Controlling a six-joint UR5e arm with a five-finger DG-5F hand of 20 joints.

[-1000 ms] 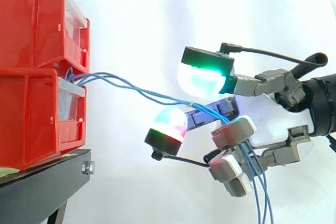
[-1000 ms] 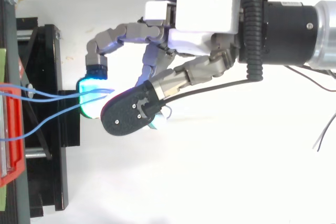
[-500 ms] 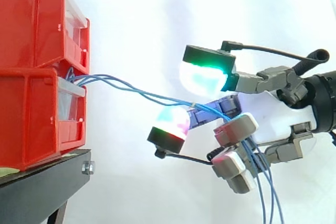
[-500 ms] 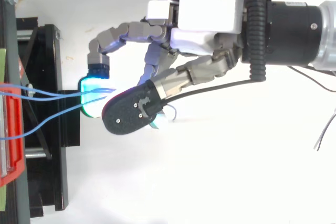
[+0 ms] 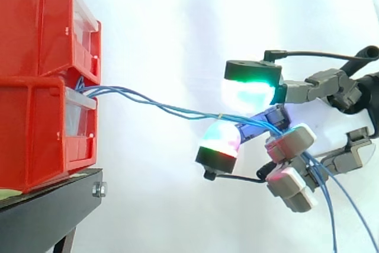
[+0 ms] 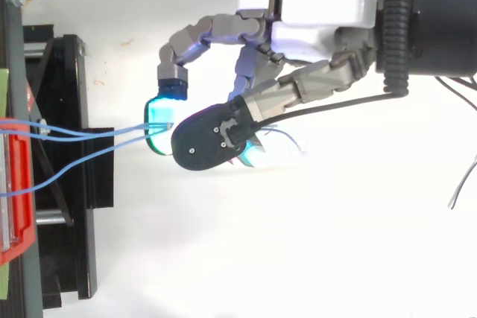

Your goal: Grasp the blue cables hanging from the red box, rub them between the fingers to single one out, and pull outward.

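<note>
The blue cables (image 5: pixel 166 106) came out of the front of the lower red box (image 5: pixel 35 128), at the gap under the upper red box (image 5: pixel 35 22), and ran as a loose bundle almost level across the open air before the white curtain (image 5: pixel 177 16). They sank only slightly on the way to the hand (image 5: pixel 293 141). In the top view the strands (image 6: pixel 89 133) left the box apart from one another and drew together just at the fingertips (image 6: pixel 158 113).

So the cables' long axis lay from the box straight toward the hand, which sat well away from the box on the far end of that line, clear of the black stand (image 5: pixel 47 205). The strands passed between a green-glowing pad (image 5: pixel 249 90) above and a reddish pad (image 5: pixel 219 140) below, then ran into the curled fingers behind, and their free ends hung down beyond the hand.

The hand was closed around the cables, with the fingers bent over them. Whether the two glowing pads truly pressed on the strands, or how many lay between them, was probably not to be settled from either view.

Judged from this, an outward pull would have to follow the same line, directly away from the box face, with the span already drawn fairly straight.
</note>
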